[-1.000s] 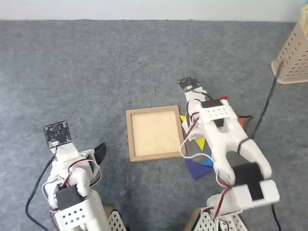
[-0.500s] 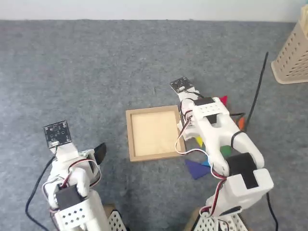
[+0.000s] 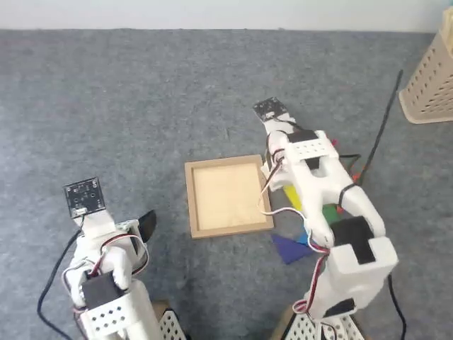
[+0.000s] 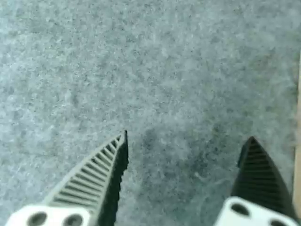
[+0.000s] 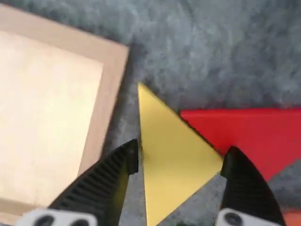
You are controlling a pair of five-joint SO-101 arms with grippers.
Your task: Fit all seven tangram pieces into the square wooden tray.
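The square wooden tray (image 3: pixel 195 205) lies empty mid-table; its light rim (image 5: pixel 112 89) also shows in the right wrist view. Just beside that rim a yellow triangle (image 5: pixel 169 160) lies flat on the carpet, touching a red piece (image 5: pixel 249 134). My right gripper (image 5: pixel 181 176) is open, its two dark fingers on either side of the yellow triangle's lower part. In the high view the right arm (image 3: pixel 311 163) hangs over the pieces, covering most of them; yellow (image 3: pixel 291 200), green (image 3: pixel 330 211) and purple (image 3: pixel 287 248) pieces peek out. My left gripper (image 4: pixel 183 174) is open over bare carpet.
The left arm (image 3: pixel 106 262) sits at the front left, well clear of the tray. A perforated beige holder (image 3: pixel 432 78) stands at the far right edge. Grey carpet covers the table, with free room behind and left of the tray.
The right arm swung a little toward the tray and turned its wrist, covering more of the pieces. The left arm stayed still.
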